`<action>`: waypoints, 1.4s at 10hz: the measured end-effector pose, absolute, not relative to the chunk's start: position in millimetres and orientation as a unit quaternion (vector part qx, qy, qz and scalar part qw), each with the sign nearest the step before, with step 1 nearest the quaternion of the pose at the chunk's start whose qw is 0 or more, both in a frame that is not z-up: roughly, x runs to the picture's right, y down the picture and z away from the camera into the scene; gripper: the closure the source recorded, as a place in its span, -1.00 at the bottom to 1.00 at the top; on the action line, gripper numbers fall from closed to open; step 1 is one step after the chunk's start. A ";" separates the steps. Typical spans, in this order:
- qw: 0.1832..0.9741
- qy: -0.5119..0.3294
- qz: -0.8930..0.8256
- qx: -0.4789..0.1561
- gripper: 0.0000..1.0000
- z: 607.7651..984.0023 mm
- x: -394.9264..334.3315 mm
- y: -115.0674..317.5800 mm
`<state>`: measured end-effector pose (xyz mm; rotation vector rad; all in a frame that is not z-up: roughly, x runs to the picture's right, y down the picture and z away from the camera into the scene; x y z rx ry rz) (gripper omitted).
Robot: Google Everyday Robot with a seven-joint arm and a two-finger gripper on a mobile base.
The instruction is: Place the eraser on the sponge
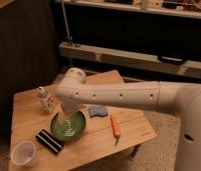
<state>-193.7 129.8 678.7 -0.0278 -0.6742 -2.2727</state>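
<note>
The eraser [49, 141], a flat black block with pale stripes, lies on the wooden table left of the green plate. On the other side of the plate rests the light-blue sponge [98, 111], partly covered by my arm. My gripper [69, 127] hangs down from the white forearm over the green plate [56, 131], open and empty. It is right of the eraser and left of the sponge.
An orange carrot [115, 126] lies right of the sponge. A white cup [24, 152] stands at the front left corner of the table [134, 135]. At the back left stands a small pale figure [43, 100]. Dark shelving stands behind the table.
</note>
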 end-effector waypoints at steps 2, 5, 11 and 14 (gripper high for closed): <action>0.329 -0.259 -0.908 0.012 -0.60 661.3 -242.2 130.6; 0.276 -0.254 -0.927 0.020 -0.60 651.4 -290.3 145.1; 0.268 -0.279 -0.922 -0.014 -0.60 709.1 -312.8 159.7; 0.262 -0.293 -0.919 -0.022 -0.60 729.7 -322.2 166.7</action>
